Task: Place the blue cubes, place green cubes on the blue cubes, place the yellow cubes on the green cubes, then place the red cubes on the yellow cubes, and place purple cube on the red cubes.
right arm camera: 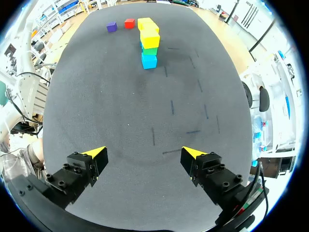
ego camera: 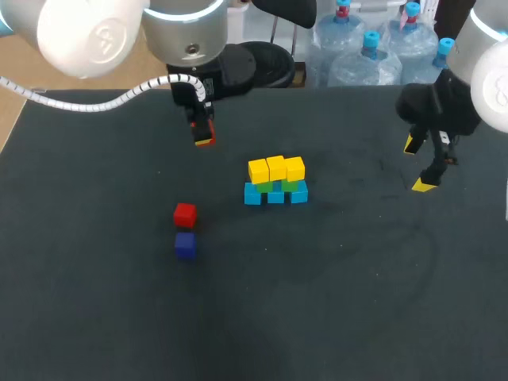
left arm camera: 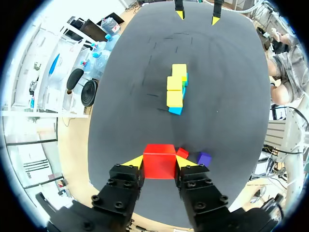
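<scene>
- The left gripper (left arm camera: 160, 162) holds a red cube (left arm camera: 159, 155) between its two yellow tips, one tip on each side. It hangs above the table, well apart from the pile. I judge that this cube is meant for the red layer.
- The pile (ego camera: 275, 182) stands near the middle of the table. It has three blue cubes (ego camera: 275, 196) in a row at the bottom, green cubes (ego camera: 294, 186) on them, and three yellow cubes (ego camera: 275, 167) on top. The yellow row is flat and bare, so it looks ready to receive red.
- A second red cube (ego camera: 184, 214) lies on the table at my left side, with the purple cube (ego camera: 185, 244) just beside it and nearer to me. They probably wait there because their turn comes later.
- The right gripper (right arm camera: 144, 153) has its fingers wide apart and holds nothing. It hovers at the right side, well apart from the pile, which leaves the way free for the other gripper.
- The table (ego camera: 357, 302) has a dark grey, matt surface with some faint short marks on it. It looks a little soft, so a cube should not slide much when it is set down — but this is only my judgement.
</scene>
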You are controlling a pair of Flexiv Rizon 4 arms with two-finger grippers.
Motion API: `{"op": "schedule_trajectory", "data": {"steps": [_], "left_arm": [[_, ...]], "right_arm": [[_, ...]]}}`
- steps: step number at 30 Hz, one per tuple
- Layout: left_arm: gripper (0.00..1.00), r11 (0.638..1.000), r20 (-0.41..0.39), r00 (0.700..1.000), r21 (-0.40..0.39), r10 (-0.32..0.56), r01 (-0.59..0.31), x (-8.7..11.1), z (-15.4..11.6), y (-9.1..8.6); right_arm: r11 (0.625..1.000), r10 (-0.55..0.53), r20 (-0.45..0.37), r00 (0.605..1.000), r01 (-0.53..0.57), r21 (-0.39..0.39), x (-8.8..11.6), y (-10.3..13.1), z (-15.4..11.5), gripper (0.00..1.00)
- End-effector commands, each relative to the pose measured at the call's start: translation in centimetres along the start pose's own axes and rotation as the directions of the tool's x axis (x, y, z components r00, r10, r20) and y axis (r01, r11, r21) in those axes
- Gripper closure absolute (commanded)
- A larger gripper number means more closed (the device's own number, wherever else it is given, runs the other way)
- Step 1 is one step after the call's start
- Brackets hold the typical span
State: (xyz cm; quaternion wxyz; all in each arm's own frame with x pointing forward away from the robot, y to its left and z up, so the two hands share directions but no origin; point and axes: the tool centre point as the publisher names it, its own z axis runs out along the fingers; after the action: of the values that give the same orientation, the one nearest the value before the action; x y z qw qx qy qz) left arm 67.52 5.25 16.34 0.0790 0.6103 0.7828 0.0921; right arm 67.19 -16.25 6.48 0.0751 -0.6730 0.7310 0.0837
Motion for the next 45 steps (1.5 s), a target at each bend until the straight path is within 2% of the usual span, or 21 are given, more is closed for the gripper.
{"op": "schedule_trajectory", "data": {"steps": [1, 4, 6, 8, 12, 18, 23, 30, 45], "left_arm": [[1.0, 0.992, 0.026, 0.993, 0.058, 0.112, -0.113, -2.4, 0.1, 0.5], [1.0, 0.967, 0.047, 0.975, 0.126, 0.217, -0.221, -5.4, 0.4, 0.6], [1.0, 0.957, 0.07, 0.968, 0.146, 0.241, -0.249, -6.2, 0.5, 0.6], [1.0, 0.952, 0.099, 0.962, 0.15, 0.254, -0.267, -7.0, 0.4, 0.3], [1.0, 0.934, 0.101, 0.958, 0.214, 0.27, -0.286, -8.6, 0.4, -0.5], [1.0, 0.914, 0.039, 0.954, 0.277, 0.296, -0.295, -10.8, 0.3, -2.3], [1.0, 0.933, 0.001, 0.969, 0.27, 0.245, -0.236, -11.2, 0.3, -4.0], [1.0, 0.953, 0.024, 0.984, 0.245, 0.179, -0.179, -11.1, 1.6, -5.7], [1.0, 0.959, 0.03, 0.991, 0.248, 0.131, -0.135, -10.4, 3.8, -5.5]], "right_arm": [[1.0, -0.001, 0.001, 1.0, 0.001, -0.001, 0.0, -0.1, 0.1, 0.0], [1.0, -0.001, 0.001, 1.0, 0.001, -0.001, 0.0, -0.1, 0.1, 0.0], [1.0, -0.001, 0.001, 1.0, 0.001, -0.001, 0.0, -0.1, 0.1, 0.0], [1.0, -0.001, 0.001, 1.0, 0.001, -0.001, 0.0, -0.1, 0.1, 0.0], [1.0, -0.001, 0.001, 1.0, 0.001, -0.001, 0.0, -0.1, 0.1, 0.0], [1.0, -0.001, 0.001, 1.0, 0.001, -0.001, 0.0, -0.1, 0.1, 0.0], [1.0, -0.001, 0.001, 1.0, 0.001, -0.001, 0.0, -0.1, 0.1, 0.0], [1.0, -0.001, 0.001, 1.0, 0.001, -0.001, 0.0, -0.1, 0.1, 0.0], [1.0, -0.001, 0.001, 1.0, 0.001, -0.001, 0.0, -0.1, 0.1, 0.0]]}}
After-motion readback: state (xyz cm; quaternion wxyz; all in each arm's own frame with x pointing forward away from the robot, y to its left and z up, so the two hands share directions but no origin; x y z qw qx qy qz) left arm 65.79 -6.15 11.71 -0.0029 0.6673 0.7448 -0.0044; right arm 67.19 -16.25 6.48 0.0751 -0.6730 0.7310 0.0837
